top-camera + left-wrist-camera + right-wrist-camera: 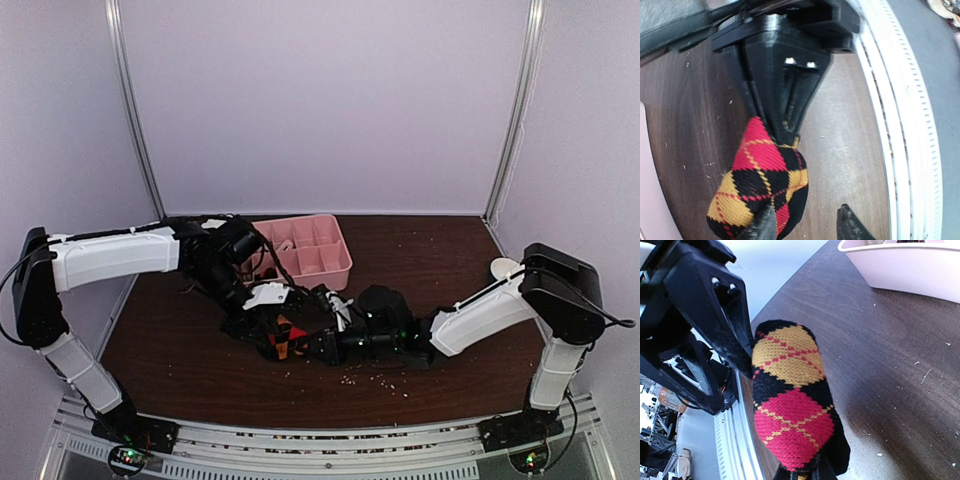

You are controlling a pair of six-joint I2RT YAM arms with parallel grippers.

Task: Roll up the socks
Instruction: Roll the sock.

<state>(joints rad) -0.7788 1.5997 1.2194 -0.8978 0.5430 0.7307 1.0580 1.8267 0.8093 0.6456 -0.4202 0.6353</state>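
A black sock [760, 185] with red, orange and yellow argyle diamonds is held up above the dark wooden table [440, 250], near the front edge. My right gripper [802, 474] is shut on one end of it, the red end [792, 425], and shows from the left wrist as a black body [785, 65] pinching the fabric. My left gripper [806, 209] is open at the other end. One of its fingers [762, 227] rests against the sock, and the other [852, 225] stands apart over bare wood. From above, both grippers meet at the sock [287, 338].
A pink compartment tray [335, 265] stands just behind the grippers. A small white bowl [503, 268] sits at the right, by the right arm's elbow. The white slotted rail [905, 150] runs along the table's front edge close to the sock. Crumbs dot the wood.
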